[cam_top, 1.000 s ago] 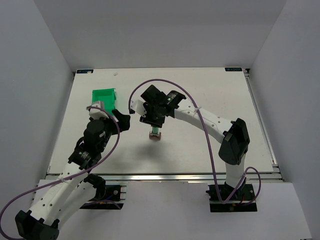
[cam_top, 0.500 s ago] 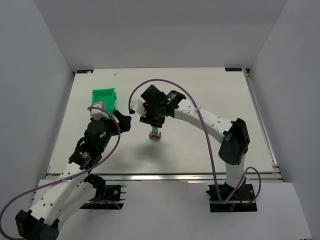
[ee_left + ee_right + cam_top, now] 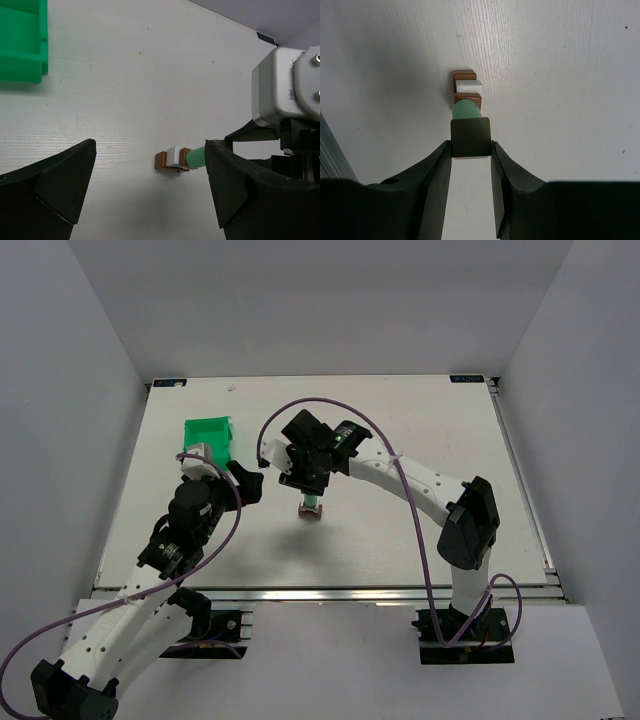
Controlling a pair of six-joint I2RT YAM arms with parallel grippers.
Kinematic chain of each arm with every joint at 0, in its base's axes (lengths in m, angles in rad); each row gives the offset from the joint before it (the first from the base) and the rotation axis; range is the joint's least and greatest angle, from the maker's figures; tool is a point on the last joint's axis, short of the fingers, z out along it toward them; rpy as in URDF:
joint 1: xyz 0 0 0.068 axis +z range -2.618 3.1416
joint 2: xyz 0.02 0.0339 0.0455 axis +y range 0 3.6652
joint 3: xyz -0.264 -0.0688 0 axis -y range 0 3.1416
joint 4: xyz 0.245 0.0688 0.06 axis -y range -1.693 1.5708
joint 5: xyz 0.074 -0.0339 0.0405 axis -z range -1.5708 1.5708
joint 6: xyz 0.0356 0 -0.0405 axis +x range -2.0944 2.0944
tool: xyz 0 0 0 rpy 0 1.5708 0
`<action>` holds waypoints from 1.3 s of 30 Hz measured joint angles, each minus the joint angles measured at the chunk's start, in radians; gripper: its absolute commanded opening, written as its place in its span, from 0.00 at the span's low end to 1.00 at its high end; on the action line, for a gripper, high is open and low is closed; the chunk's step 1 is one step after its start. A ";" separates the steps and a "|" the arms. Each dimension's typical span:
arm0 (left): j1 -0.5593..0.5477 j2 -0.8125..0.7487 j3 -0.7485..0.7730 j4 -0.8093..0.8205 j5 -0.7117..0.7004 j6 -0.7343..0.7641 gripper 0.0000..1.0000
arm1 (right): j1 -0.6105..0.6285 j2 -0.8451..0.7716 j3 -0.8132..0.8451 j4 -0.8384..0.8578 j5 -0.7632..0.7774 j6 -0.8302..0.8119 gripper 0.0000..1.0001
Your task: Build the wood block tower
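White table [image 3: 420, 420] is walled by grey panels. At far left a bin [image 3: 208, 435] is set. Beside it the left gripper [image 3: 244, 481] is spread wide and empty, clear of the work. At centre the tower [image 3: 311, 512] is stood. A block [image 3: 470, 136] is pinched over it by the right gripper [image 3: 471, 145], likely for stacking.

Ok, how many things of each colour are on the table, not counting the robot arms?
Brown wooden base block: 1
White wooden block: 1
Pale mint wooden cylinder: 1
Dark square block, held in the right gripper: 1
Green plastic bin: 1
Total: 5
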 measured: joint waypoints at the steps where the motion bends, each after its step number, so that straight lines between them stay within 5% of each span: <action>1: 0.000 0.000 0.000 0.000 0.002 0.000 0.98 | 0.000 0.000 0.000 0.000 0.000 0.000 0.37; 24: 0.000 0.000 0.000 0.000 0.016 0.004 0.98 | 0.000 0.000 0.000 0.000 0.008 0.001 0.56; 27: 0.000 0.000 0.000 0.000 0.016 0.004 0.98 | 0.000 0.000 0.001 0.002 0.006 0.003 0.89; 34: 0.005 -0.002 0.002 -0.004 0.016 0.000 0.98 | 0.000 -0.043 -0.012 0.056 0.004 0.004 0.90; 39: 0.006 0.006 0.032 -0.041 -0.004 -0.035 0.98 | -0.004 -0.239 -0.174 0.214 0.057 0.066 0.89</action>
